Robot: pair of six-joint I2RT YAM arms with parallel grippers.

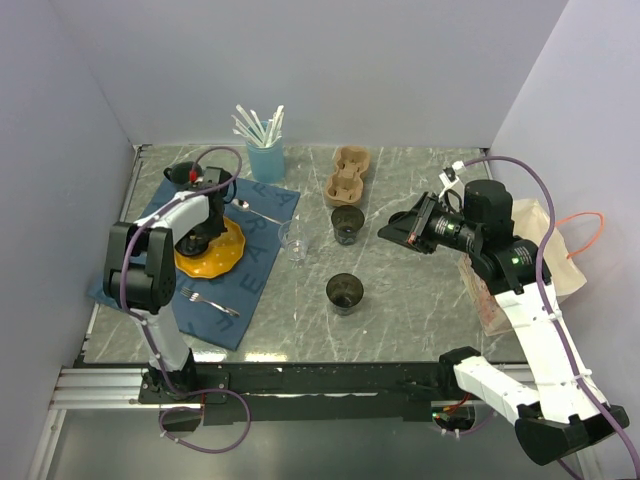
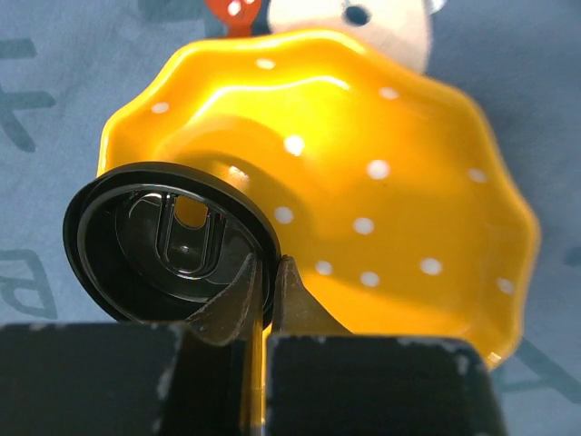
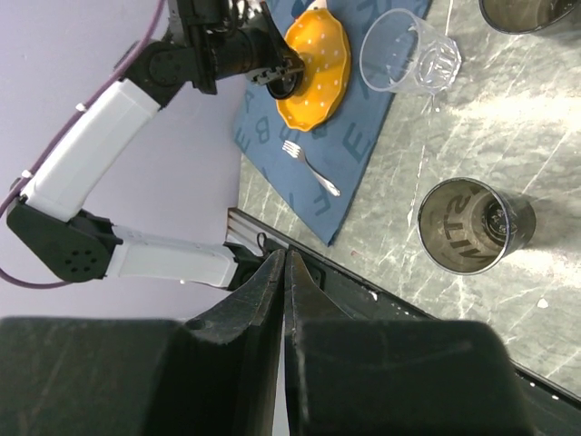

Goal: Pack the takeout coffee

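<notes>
Lid pinched over the plate

Left claw (image 2: 269,272) clamped on the round black plastic lid's (image 2: 168,241) rim, held on edge above the yellow dotted plate (image 2: 390,182) near the surface's left edge; right claw (image 3: 283,272) together, empty.

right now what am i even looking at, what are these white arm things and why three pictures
These are two robot arms bolted at the near edge of a table, each ending in a two-finger gripper. One picture looks down from above; the other two come from cameras on each wrist.

On the table lie a blue placemat, a yellow dotted plate, a fork, a clear glass, two dark cups, a cardboard cup carrier and a blue cup of straws.

The left gripper is shut on the rim of a round black lid over the plate. The right gripper is shut and holds nothing.
</notes>
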